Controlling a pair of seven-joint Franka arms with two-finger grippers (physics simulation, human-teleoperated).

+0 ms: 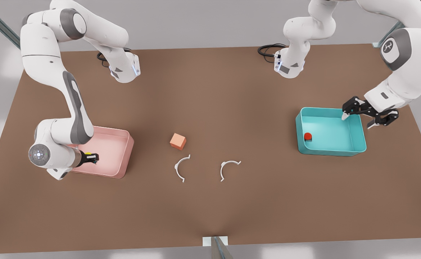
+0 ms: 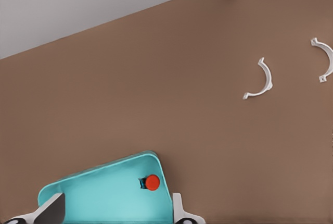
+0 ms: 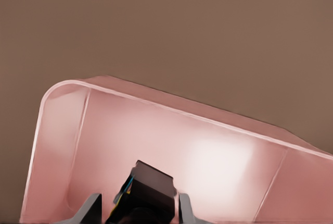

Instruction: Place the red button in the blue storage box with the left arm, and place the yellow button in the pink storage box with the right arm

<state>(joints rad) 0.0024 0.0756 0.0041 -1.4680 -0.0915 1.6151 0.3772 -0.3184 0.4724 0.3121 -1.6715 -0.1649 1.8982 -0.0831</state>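
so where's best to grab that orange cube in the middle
Take the orange cube by two opposite side faces, straight down from above: it sits free on the table, turned askew, so rotate the fingers to match. The open left gripper is at the blue storage box's corner; the right gripper holds the yellow button at the pink storage box.

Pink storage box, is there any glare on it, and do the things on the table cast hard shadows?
Right wrist view: a soft bright patch on the pink storage box floor. Front view: the orange cube and blue storage box cast only faint, soft shadows.
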